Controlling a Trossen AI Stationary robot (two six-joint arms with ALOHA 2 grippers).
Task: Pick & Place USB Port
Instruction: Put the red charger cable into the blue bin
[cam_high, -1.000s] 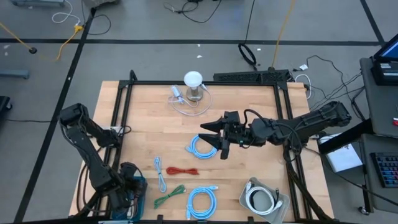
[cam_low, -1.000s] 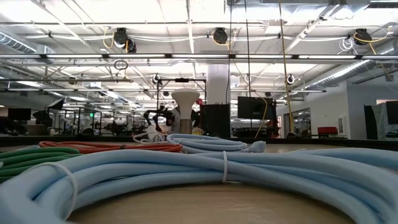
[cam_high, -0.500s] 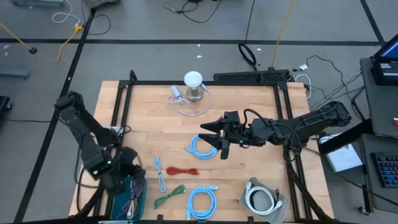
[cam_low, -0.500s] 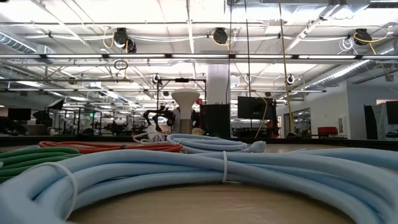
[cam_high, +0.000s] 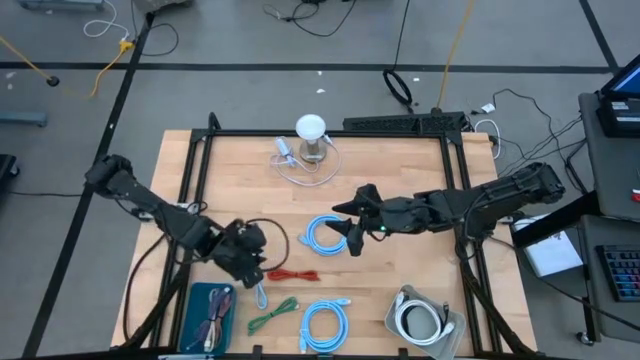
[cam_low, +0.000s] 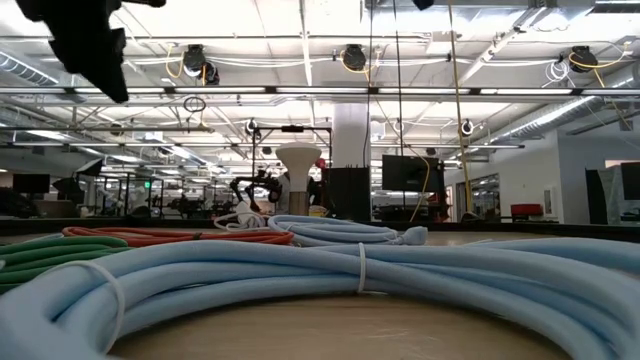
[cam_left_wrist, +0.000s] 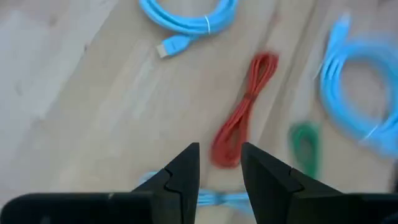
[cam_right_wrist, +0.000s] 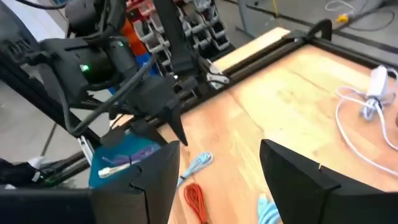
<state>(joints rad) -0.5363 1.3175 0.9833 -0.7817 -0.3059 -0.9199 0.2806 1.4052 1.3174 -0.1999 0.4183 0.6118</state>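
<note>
We see left gripper released, empty, fingers parted; red cable directly beneath fingertips. Right gripper spread wide, empty, blue coil just beside.

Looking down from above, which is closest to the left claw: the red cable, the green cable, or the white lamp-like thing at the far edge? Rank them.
From the left gripper:
1. Red cable, right beside it, toward the table's middle.
2. Green cable, a little farther, toward the near edge.
3. White lamp, far across the table at the back edge.
</note>
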